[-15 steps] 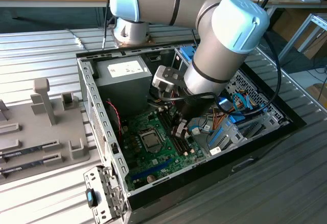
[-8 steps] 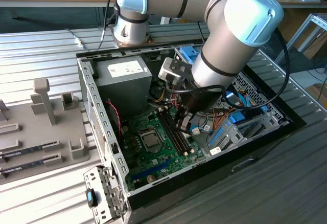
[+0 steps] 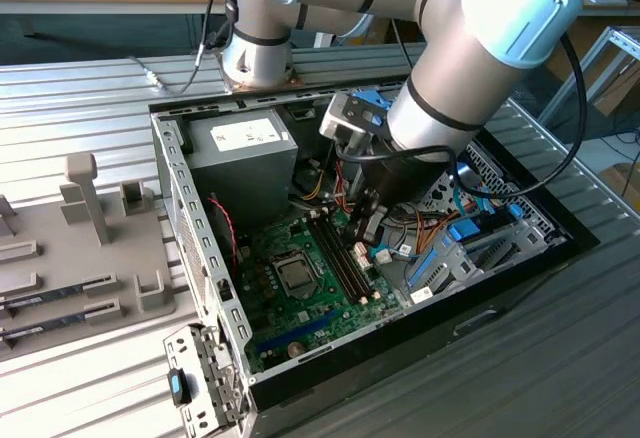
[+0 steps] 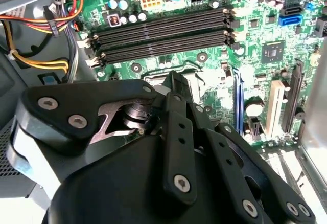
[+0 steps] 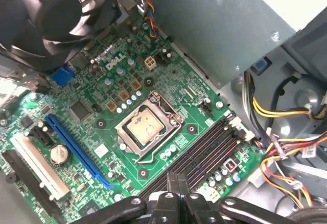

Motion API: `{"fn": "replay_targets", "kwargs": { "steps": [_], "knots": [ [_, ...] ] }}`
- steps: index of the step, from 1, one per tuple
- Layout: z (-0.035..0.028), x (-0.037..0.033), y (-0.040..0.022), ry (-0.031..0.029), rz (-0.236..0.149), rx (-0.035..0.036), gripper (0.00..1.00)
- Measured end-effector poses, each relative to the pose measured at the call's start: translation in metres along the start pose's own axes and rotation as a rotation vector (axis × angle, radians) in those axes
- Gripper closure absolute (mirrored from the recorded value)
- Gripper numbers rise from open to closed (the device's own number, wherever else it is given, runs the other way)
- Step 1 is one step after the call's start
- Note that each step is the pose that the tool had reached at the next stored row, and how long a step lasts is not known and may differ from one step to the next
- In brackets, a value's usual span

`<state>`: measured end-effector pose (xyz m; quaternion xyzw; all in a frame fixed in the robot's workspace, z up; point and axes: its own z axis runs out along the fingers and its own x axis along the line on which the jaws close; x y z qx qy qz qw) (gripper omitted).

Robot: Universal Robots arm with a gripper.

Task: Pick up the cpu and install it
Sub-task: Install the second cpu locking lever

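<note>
Tray [image 3: 60,248] sat on the tabletop [image 3: 90,88] at 9 o'clock. CPU [image 3: 295,275] [image 5: 145,127] sat in the socket mid-board [image 5: 97,132], frame closed. Jaws [image 5: 177,183] [image 3: 372,226] closed, empty, hovered over the RAM slots [image 5: 204,147] at the CPU's 3 o'clock.

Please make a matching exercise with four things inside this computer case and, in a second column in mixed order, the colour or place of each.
Things:
1. long expansion slot
2. empty memory slots
3. power-supply box
4. socket frame

Descriptions:
A. black, lying parallel in a row
B. grey, in a corner of the case
C. blue
D. metal, on the middle of the green board

Pairs: 1-C, 2-A, 3-B, 4-D
</note>
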<state>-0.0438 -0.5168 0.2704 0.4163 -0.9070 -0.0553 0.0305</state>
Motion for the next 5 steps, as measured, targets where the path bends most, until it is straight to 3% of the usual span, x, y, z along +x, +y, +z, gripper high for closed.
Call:
{"fn": "replay_targets", "kwargs": {
  "steps": [5],
  "knots": [
    [-0.0006, 0.0000, 0.0000, 0.0003, 0.000, 0.0001, 0.89]
  ]
}}
